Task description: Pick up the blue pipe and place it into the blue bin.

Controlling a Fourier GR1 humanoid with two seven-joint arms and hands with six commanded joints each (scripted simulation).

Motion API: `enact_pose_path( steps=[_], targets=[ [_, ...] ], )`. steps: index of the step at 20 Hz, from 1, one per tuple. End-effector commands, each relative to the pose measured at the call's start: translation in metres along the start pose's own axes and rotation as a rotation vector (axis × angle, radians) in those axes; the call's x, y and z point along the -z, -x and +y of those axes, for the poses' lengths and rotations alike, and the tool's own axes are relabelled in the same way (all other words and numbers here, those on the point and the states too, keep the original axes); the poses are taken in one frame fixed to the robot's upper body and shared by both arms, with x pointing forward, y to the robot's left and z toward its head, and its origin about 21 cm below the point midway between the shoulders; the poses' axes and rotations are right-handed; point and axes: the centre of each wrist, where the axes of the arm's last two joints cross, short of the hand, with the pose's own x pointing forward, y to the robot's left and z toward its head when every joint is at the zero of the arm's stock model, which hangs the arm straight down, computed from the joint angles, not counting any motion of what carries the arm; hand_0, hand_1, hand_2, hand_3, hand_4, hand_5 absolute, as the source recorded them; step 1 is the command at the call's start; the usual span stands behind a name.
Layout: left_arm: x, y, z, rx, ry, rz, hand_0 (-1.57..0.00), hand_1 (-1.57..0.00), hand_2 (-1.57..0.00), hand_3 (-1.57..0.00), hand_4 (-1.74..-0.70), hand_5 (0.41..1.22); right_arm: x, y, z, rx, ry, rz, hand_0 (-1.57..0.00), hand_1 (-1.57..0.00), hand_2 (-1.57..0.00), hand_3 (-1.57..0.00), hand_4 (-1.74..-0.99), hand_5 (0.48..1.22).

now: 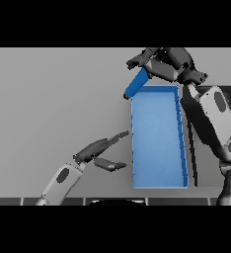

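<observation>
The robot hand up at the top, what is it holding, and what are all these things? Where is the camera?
The camera sits where the robot's head is, looking down at a grey table. The two white and grey arms belong to the robot, and each ends in a dark robot hand. The right robot hand, up at the top, has its fingers curled round a blue pipe, which tilts down over the far corner of a blue bin. The bin is a long open box lying on the table. The left robot hand shows lower down, beside the bin, with straight fingers, holding nothing.
</observation>
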Motion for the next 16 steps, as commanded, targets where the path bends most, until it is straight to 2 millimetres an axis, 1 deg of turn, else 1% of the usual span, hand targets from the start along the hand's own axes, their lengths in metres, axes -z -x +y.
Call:
enact_pose_path(
  steps=[1, 2, 4, 5, 6, 8, 9, 10, 12, 13, 14, 15, 16],
  targets=[
    [0.001, -0.002, 0.003, 0.001, -0.005, -0.005, 0.0, 0.0, 0.0, 0.0, -0.91, 0.487, -0.003, 0.005, -0.014, -0.012, 0.045, 0.025, -1.57, -1.57, -1.57, -1.57, -1.737, 1.135],
    [0.0, -0.001, 0.002, -0.006, -0.003, 0.008, 0.0, 0.0, 0.0, 0.0, -0.91, 0.487, -0.011, 0.015, -0.026, 0.008, 0.103, 0.067, -1.57, -1.57, -1.57, -1.57, -1.738, 1.129],
    [0.001, -0.002, 0.005, 0.002, -0.005, 0.019, 0.0, 0.0, 0.0, 0.0, -0.9, 0.489, -0.021, 0.037, -0.041, 0.03, 0.179, 0.151, -1.57, -1.57, -1.57, -1.57, -1.739, 1.12],
    [0.005, -0.003, 0.006, 0.003, -0.005, 0.028, 0.0, 0.0, 0.0, 0.0, -0.9, 0.489, -0.025, 0.047, -0.044, 0.033, 0.216, 0.187, -1.57, -1.57, -1.57, -1.57, -1.74, 1.117],
    [0.004, 0.0, 0.003, -0.003, -0.007, 0.024, 0.0, 0.0, 0.0, 0.0, -0.89, 0.487, -0.035, 0.061, -0.049, 0.045, 0.24, 0.234, -1.57, -1.57, -1.57, -1.57, -1.74, 1.121],
    [0.001, -0.002, 0.005, -0.016, -0.009, 0.011, 0.0, 0.0, 0.0, 0.0, -0.89, 0.478, -0.05, 0.086, -0.05, 0.055, 0.299, 0.327, -1.57, -1.57, -1.57, -1.57, -1.74, 1.121],
    [0.003, -0.005, 0.003, -0.009, -0.009, 0.01, 0.0, 0.0, 0.0, 0.0, -0.89, 0.474, -0.057, 0.099, -0.051, 0.068, 0.323, 0.371, -1.57, -1.57, -1.57, -1.57, -1.74, 1.12],
    [0.005, -0.002, 0.003, -0.007, -0.014, 0.027, 0.0, 0.0, 0.0, 0.0, -0.89, 0.473, -0.062, 0.108, -0.048, 0.094, 0.346, 0.411, -1.57, -1.57, -1.57, -1.57, -1.741, 1.12],
    [0.002, -0.002, 0.007, -0.014, -0.01, 0.015, 0.0, 0.0, 0.0, 0.0, -0.89, 0.466, -0.078, 0.125, -0.05, 0.128, 0.397, 0.519, -1.57, -1.57, -1.57, -1.57, -1.741, 1.12],
    [0.003, -0.002, 0.005, -0.009, -0.006, 0.014, 0.0, 0.0, 0.0, 0.0, -0.88, 0.464, -0.082, 0.132, -0.05, 0.132, 0.41, 0.572, -1.57, -1.57, -1.57, -1.57, -1.741, 1.12],
    [0.002, -0.002, 0.004, -0.005, -0.01, 0.012, 0.0, 0.0, 0.0, 0.0, -0.88, 0.463, -0.09, 0.142, -0.047, 0.149, 0.417, 0.634, -1.57, -1.57, -1.57, -1.57, -1.741, 1.122],
    [0.005, -0.002, 0.003, -0.01, -0.011, 0.016, 0.0, 0.0, 0.0, 0.0, -0.88, 0.463, -0.097, 0.151, -0.045, 0.16, 0.418, 0.674, -1.57, -1.57, -1.57, -1.57, -1.694, 1.124],
    [0.003, -0.002, 0.003, -0.016, -0.017, 0.011, 0.0, 0.0, 0.0, 0.0, -0.88, 0.464, -0.107, 0.16, -0.048, 0.158, 0.428, 0.717, -1.57, -1.57, -1.57, -1.57, -1.655, 1.124]
  ],
)
